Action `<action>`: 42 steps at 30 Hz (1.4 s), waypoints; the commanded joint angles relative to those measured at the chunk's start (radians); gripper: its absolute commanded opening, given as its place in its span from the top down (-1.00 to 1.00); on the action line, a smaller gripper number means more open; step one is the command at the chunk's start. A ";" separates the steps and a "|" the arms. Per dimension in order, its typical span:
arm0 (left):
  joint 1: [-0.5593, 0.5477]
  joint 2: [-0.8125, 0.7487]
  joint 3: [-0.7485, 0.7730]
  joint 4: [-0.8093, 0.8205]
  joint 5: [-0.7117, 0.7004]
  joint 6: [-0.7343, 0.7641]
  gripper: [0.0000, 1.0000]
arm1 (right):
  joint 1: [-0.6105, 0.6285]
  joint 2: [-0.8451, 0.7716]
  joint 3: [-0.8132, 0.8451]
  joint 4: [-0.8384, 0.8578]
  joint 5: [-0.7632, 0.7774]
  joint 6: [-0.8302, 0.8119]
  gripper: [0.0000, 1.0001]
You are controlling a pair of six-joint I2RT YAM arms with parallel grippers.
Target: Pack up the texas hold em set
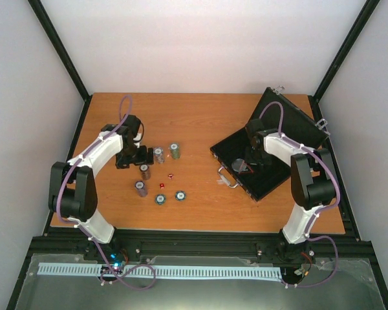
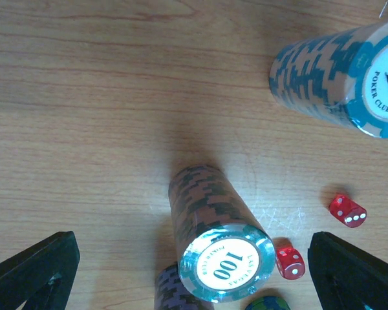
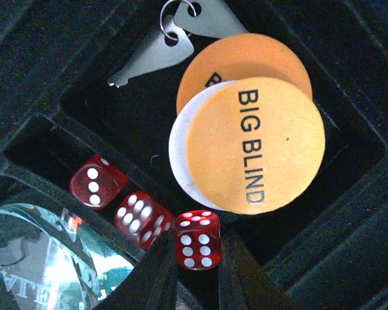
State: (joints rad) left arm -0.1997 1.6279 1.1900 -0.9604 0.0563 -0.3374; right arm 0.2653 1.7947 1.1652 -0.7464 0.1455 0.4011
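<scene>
Right gripper pinches a red die (slot below): lower fully before release. Left gripper, wide open, straddles the chip stack.

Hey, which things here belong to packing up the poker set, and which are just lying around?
Belongs: black case, chip stacks, red dice, Big Blind disc, keys.
Lying about: white slotted strip at the near edge.

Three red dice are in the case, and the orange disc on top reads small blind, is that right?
Not quite: the right wrist view shows the orange disc on top reads BIG BLIND, not small blind. The three red dice are indeed in the case.
</scene>
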 commanded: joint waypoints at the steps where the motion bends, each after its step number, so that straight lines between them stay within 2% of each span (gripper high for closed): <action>1: -0.004 0.009 0.044 0.005 0.008 0.002 -0.99 | -0.015 0.049 0.019 0.005 0.002 0.007 0.67; 8: -0.004 0.006 0.048 0.002 0.005 0.010 -1.00 | -0.016 0.042 0.023 -0.010 0.005 0.016 0.55; 13: -0.004 -0.002 0.043 0.007 0.011 0.010 -0.99 | -0.017 0.009 0.004 -0.014 0.003 0.020 0.40; 21: -0.004 -0.006 0.039 0.012 0.019 0.011 -0.99 | -0.008 -0.051 -0.024 -0.016 -0.043 0.019 0.38; 29: -0.004 -0.010 0.036 0.015 0.018 0.012 -1.00 | 0.015 -0.116 0.019 -0.041 -0.069 0.017 0.36; 42: -0.004 -0.016 0.038 0.014 0.022 0.011 -0.99 | 0.012 0.018 0.086 0.000 -0.010 -0.021 0.34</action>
State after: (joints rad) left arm -0.1997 1.6333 1.2015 -0.9581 0.0742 -0.3370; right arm 0.2756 1.7855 1.2224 -0.7689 0.1024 0.4007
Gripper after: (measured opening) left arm 0.998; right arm 0.332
